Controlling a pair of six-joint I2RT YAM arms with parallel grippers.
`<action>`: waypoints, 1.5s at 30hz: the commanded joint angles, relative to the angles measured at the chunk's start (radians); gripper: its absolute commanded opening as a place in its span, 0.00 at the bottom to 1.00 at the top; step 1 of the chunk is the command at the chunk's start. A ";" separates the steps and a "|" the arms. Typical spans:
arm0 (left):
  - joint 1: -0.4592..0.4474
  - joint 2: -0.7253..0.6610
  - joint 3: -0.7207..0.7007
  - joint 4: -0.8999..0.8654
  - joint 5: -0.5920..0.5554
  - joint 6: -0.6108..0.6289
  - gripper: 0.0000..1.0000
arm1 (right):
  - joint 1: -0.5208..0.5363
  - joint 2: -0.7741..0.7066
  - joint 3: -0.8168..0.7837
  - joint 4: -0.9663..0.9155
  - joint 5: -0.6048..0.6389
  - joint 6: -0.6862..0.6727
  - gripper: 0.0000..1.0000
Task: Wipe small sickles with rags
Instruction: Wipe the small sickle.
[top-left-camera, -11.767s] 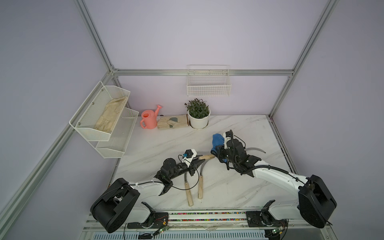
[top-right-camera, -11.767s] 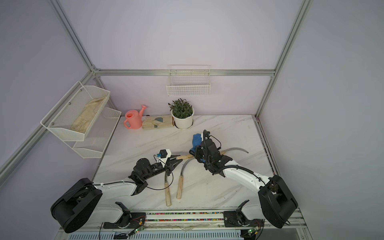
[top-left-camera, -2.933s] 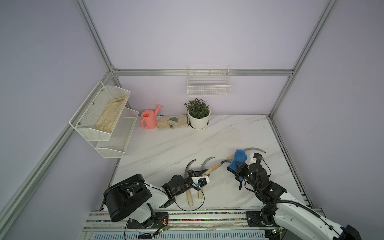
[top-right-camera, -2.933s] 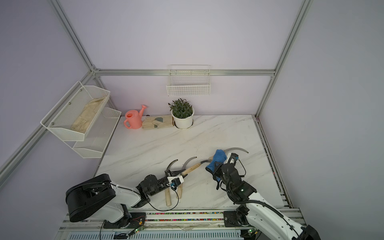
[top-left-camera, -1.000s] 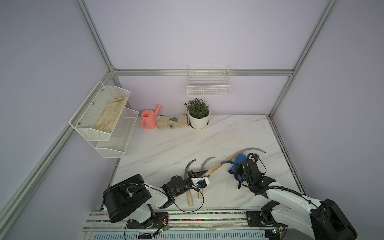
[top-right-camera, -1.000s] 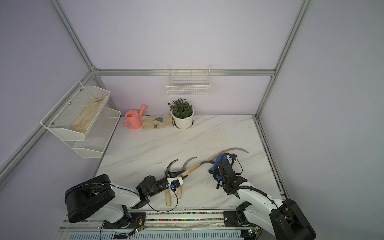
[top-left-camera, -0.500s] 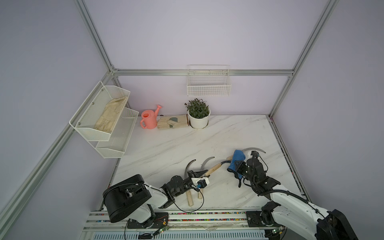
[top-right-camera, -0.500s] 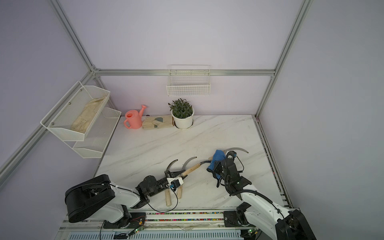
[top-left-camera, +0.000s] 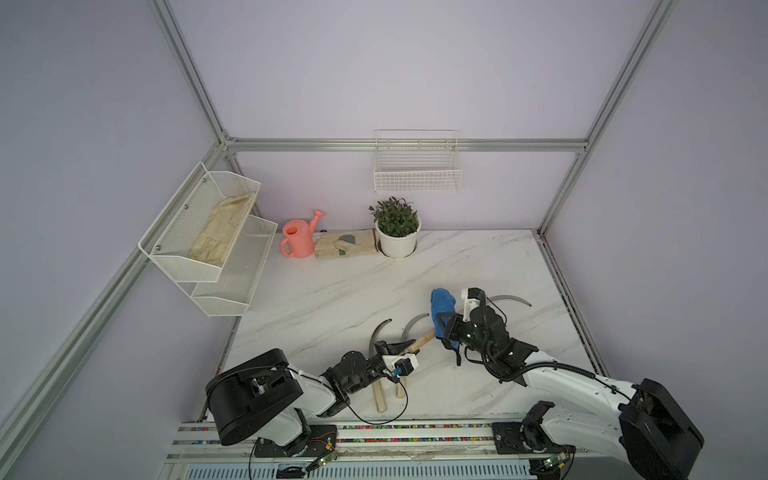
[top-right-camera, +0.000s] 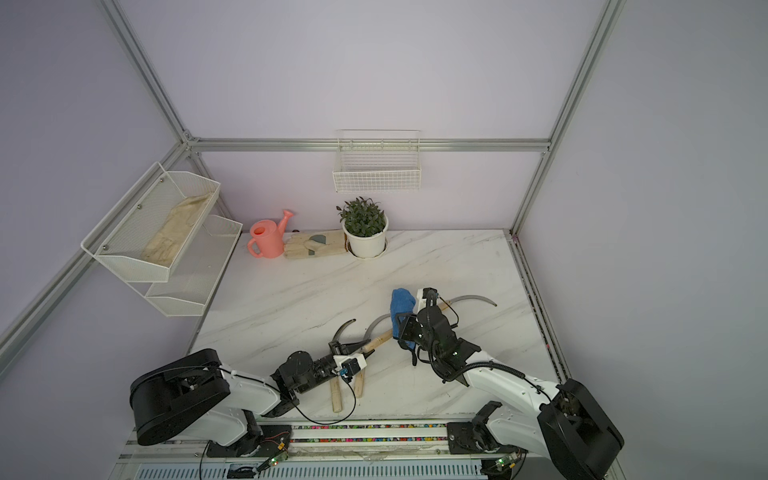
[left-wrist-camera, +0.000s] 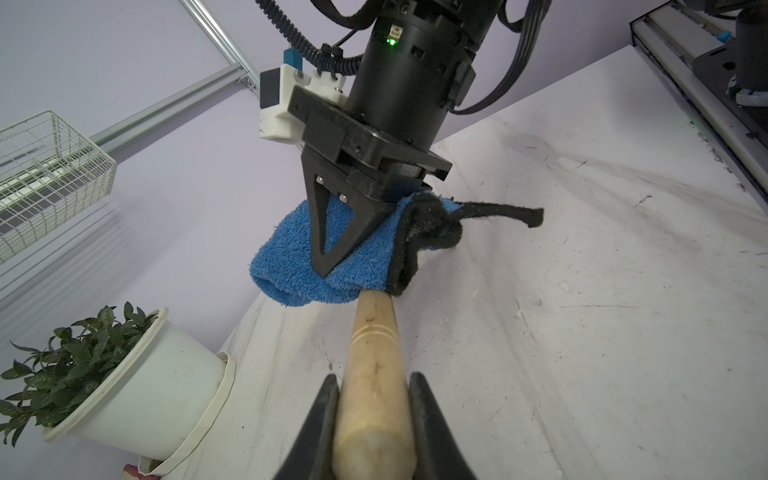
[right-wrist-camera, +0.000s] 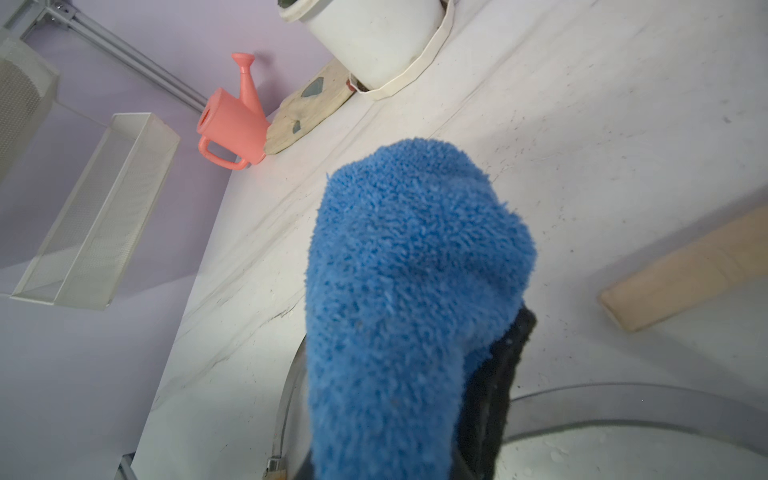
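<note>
My left gripper (top-left-camera: 405, 348) (left-wrist-camera: 374, 380) is shut on the pale wooden handle (top-left-camera: 423, 340) (left-wrist-camera: 372, 332) of one small sickle, near the table's front. That handle runs under the blue rag (top-left-camera: 441, 305) (left-wrist-camera: 291, 270), which hides its blade. My right gripper (top-left-camera: 442, 327) (left-wrist-camera: 324, 268) is shut on the rag, holding it over the sickle. The rag (right-wrist-camera: 407, 291) fills the middle of the right wrist view and hides those fingers. Two more sickles (top-left-camera: 376, 332) (top-left-camera: 415, 322) lie beside the left gripper. Another sickle's blade (top-left-camera: 509, 298) lies to the right, its handle (top-right-camera: 444, 306) showing in a top view.
At the back of the marble table (top-left-camera: 332, 299) stand a white plant pot (top-left-camera: 397, 245), a pink watering can (top-left-camera: 297, 243) and beige gloves (top-left-camera: 345, 245). White mesh shelves (top-left-camera: 208, 232) hang on the left wall, and a wire basket (top-left-camera: 417, 174) on the back wall.
My right gripper has slid the rag left along the held sickle, towards the left gripper. The left gripper has moved down and towards the table's front, and the other sickles have stayed put.
</note>
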 joint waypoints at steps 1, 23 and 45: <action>-0.006 -0.026 -0.020 0.054 0.010 0.005 0.00 | -0.024 -0.023 -0.039 -0.100 0.155 0.084 0.00; -0.006 -0.036 -0.024 0.054 0.012 0.001 0.00 | -0.234 -0.082 -0.179 0.010 -0.023 0.111 0.00; -0.002 -0.157 0.063 -0.053 -0.275 -0.408 0.00 | 0.048 -0.275 -0.101 -0.074 0.050 -0.069 0.00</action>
